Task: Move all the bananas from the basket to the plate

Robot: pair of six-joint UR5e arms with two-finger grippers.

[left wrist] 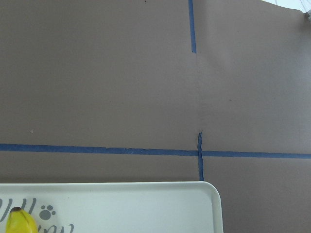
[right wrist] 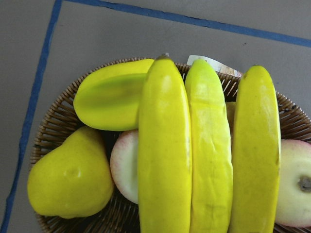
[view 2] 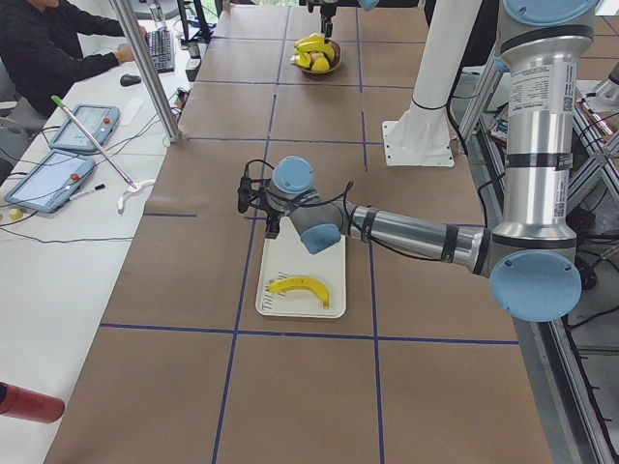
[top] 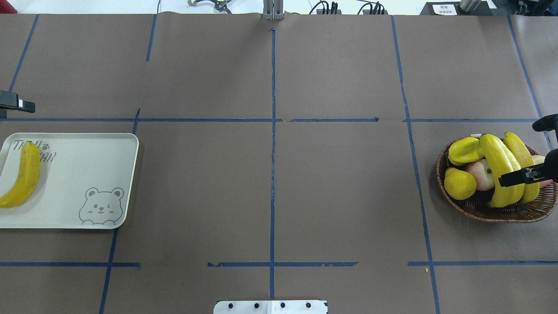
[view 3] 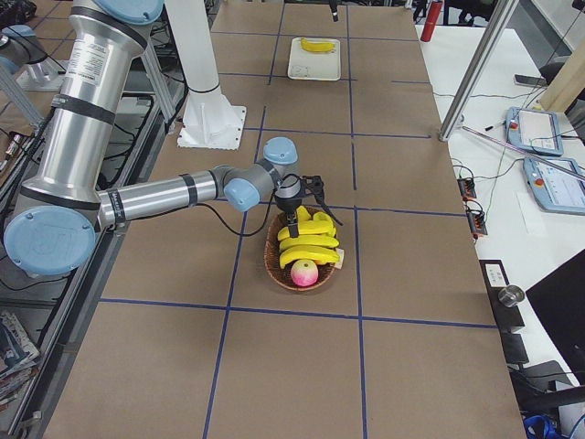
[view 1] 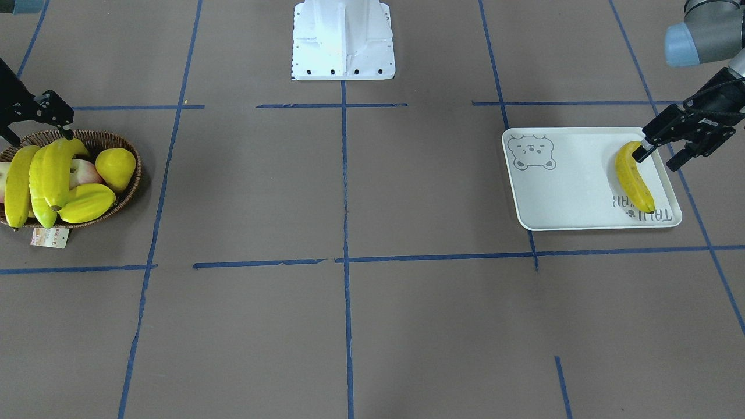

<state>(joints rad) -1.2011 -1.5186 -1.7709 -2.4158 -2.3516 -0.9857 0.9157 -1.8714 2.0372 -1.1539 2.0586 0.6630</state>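
The dark wicker basket point(view 1: 127, 192) at the robot's right end holds three bananas point(view 1: 57, 169) side by side, also seen in the right wrist view point(right wrist: 164, 155). My right gripper point(view 1: 38, 136) is open and hangs over the basket's back rim, with one finger point(top: 518, 176) above the bananas. It holds nothing. A fourth banana point(view 1: 633, 177) lies on the white bear plate point(view 1: 570, 192). My left gripper point(view 1: 657, 158) is open high above the plate, clear of that banana, and empty. The left wrist view shows only the plate's corner point(left wrist: 146, 208) and the banana's tip point(left wrist: 20, 222).
The basket also holds a ridged star fruit point(view 1: 87, 203), a yellow pear-shaped fruit point(view 1: 115, 166) and pink apples point(right wrist: 124, 167). A paper tag point(view 1: 50, 237) lies by the basket. The robot's white base point(view 1: 343, 41) stands mid-table. An operator sits beside the table point(view 2: 44, 43).
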